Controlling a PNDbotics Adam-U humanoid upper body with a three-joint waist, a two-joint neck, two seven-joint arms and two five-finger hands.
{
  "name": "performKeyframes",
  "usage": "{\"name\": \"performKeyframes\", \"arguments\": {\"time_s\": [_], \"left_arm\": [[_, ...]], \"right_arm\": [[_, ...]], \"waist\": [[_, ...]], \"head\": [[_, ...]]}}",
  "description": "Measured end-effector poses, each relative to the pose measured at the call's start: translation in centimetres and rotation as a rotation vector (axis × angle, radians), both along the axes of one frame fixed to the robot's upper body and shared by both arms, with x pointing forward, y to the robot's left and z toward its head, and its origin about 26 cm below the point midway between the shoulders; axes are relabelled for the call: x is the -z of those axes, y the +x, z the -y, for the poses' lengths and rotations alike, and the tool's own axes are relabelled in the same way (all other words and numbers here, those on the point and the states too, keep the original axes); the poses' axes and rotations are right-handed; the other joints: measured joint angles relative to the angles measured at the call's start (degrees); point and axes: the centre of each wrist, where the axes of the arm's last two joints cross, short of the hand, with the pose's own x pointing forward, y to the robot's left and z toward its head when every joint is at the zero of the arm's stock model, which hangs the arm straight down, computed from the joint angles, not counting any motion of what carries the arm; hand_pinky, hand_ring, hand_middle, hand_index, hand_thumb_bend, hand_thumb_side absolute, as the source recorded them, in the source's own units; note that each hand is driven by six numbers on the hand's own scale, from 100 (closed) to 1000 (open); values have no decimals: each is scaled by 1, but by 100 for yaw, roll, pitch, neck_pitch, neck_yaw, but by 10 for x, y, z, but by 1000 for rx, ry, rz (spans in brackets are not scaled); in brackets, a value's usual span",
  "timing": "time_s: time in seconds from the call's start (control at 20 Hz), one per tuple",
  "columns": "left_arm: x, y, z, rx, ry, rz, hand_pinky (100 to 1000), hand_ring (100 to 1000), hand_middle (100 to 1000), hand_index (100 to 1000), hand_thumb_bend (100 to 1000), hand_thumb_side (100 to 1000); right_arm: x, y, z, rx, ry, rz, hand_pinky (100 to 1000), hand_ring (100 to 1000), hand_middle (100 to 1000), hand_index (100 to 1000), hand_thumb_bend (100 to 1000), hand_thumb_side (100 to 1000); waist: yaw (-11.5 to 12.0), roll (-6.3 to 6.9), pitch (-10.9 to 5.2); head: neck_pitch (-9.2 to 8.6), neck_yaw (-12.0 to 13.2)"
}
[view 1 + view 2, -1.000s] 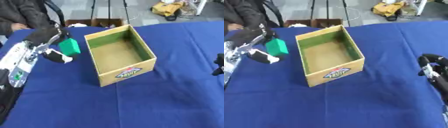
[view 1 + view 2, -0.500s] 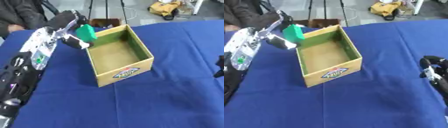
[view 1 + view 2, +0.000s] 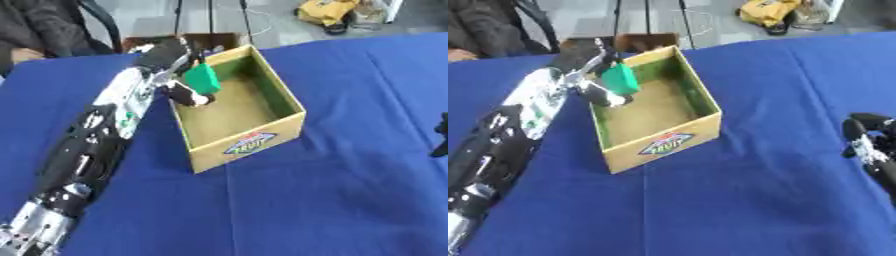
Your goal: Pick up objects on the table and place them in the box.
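- Green block [image 3: 202, 79] pinched in the left hand [image 3: 175, 70], over the box [image 3: 262, 125] interior.
- Box label reads something like "FRUIT".
- Right hand [image 3: 870, 145]: fingers unclear.

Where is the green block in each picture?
Left eye view: the green block is in the upper middle, held by the left hand over the box's interior, near its back left corner.
Right eye view: the green block is in the upper left part, again over the box's interior, near its back left corner.
Shared landmark: the cardboard box with the label on its front, just right of the block in both views.
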Motion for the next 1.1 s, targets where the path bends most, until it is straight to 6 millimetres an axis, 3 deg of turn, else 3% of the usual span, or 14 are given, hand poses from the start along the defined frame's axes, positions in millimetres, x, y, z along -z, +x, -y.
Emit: {"name": "performKeyframes", "arguments": {"time_s": [0.15,0.25,0.35,0.4,0.6,0.75,0.9,1.1], "left_arm": [[5,0,4,30,1,-23,531,449,375,536,464,428],[5,0,4,44,-2,-31,583,531,479,644,804,667],[6,-1,5,62,-8,-35,602,558,508,669,936,752],[6,-2,6,72,-14,-34,631,600,552,700,1000,859],[9,-4,8,110,-45,-34,674,676,629,740,1000,959],[9,-6,8,130,-85,-21,666,667,617,729,982,946],[5,-14,8,151,-200,26,654,650,597,708,819,907],[-7,-37,-6,174,-416,96,646,646,589,692,721,883]], "right_arm": [[0,0,-1,-2,3,-1,482,429,576,751,414,606],[0,0,-1,-3,4,0,481,429,576,751,414,606],[0,0,-1,-3,4,0,481,429,576,751,414,606],[1,0,-1,-3,4,-1,481,429,576,750,415,606],[1,1,-1,-3,4,-4,481,429,576,751,414,606],[1,1,-1,-2,4,-4,481,429,576,750,415,606],[2,1,-1,-1,5,-4,481,429,575,749,415,605],[4,-1,0,4,6,-10,481,430,576,749,414,606]], "waist": [[2,-2,1],[7,-4,1],[16,-6,1],[22,-7,1],[41,-15,1],[52,-20,0],[103,-32,-6],[223,-42,-26]], "head": [[-4,0],[-6,1],[-9,1],[-9,1],[-10,1],[-10,-3],[-10,-19],[-9,-75]]}}
